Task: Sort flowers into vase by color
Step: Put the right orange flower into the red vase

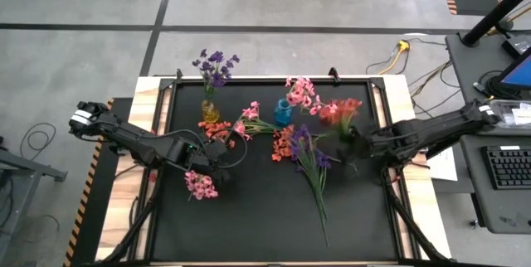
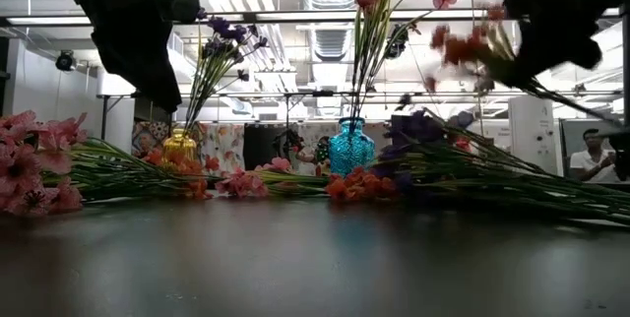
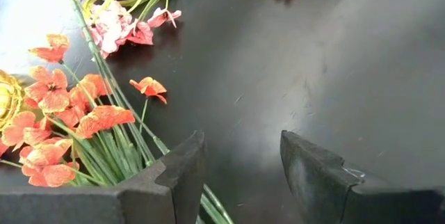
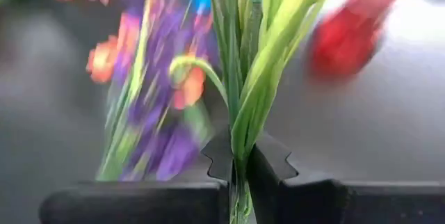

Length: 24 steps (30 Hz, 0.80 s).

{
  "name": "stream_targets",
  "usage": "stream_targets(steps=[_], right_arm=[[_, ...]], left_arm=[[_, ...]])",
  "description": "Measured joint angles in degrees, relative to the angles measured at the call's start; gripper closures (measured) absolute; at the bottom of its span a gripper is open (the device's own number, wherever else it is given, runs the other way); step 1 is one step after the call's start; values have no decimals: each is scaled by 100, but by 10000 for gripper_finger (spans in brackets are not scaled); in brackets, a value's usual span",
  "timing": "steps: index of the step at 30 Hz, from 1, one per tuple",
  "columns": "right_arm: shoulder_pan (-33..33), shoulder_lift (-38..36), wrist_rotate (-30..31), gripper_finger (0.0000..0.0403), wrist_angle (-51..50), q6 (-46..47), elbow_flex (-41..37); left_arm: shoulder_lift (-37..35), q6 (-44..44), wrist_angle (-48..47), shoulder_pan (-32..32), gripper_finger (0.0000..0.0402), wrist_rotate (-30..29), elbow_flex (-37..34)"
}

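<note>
Overhead, the right tool (image 1: 358,141) is seen pinching a red sprig (image 1: 342,109) above the worktop (image 1: 390,225); slippage is a risk, judged from the thin stems. At table level, the yellow vase (image 2: 179,146) holds purple flowers, the blue vase (image 2: 351,146) pink. At the wrist, the left tool (image 3: 240,172) is spread beside orange blossoms (image 3: 62,109).

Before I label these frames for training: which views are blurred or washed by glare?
Right wrist view: background flowers smeared, though the right gripper pinching a green stem reads clearly. Low view: the red sprig is motion-blurred and ceiling lights glare behind it. High view: red blossoms slightly smeared. Left wrist view: sharp, with glare in one corner.
</note>
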Motion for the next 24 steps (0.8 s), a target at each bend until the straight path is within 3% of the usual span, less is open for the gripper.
stream_targets(steps=[4,8,19,24], right_arm=[[-125,-369,1384,384,216,-612,57],[-367,-753,1996,384,1134,-1742,59],[-1309,-1047,1983,384,3627,-4586,-13],[-1885,-1047,1265,384,4511,-5382,-238]], left_arm=[[0,18,58,0,231,-1,0],[0,18,82,0,231,0,0],[0,22,106,0,231,-196,0],[0,22,117,0,231,-194,0]])
